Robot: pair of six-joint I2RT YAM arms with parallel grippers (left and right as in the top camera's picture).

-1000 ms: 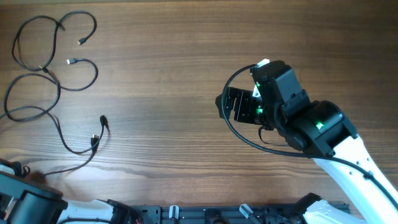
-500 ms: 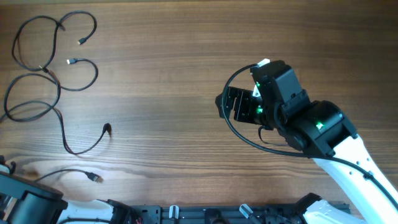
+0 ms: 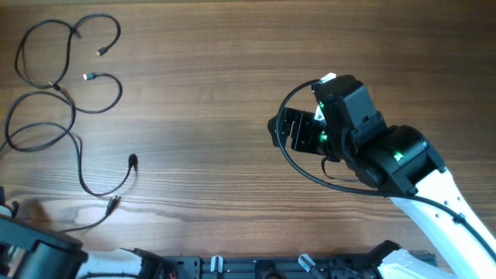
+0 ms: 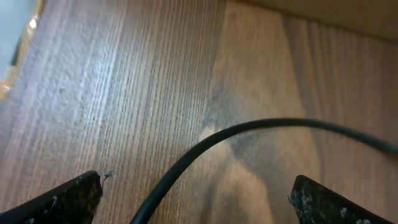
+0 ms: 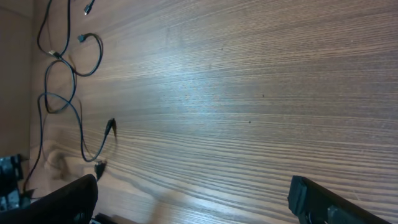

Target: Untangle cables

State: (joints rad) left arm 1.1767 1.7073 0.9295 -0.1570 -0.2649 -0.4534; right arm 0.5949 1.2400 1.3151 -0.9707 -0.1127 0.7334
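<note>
Black cable [image 4: 267,124], limp and light, is lying between my left gripper's [image 4: 196,208] wide-open, empty fingers [image 4: 62,200]; I am at a bare stretch of it, not its plug end [image 3: 115,203].

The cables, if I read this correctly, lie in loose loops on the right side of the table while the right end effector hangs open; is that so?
Not quite: the overhead view shows the cables in loose loops on the left side of the table. The right end effector does hang open.
</note>
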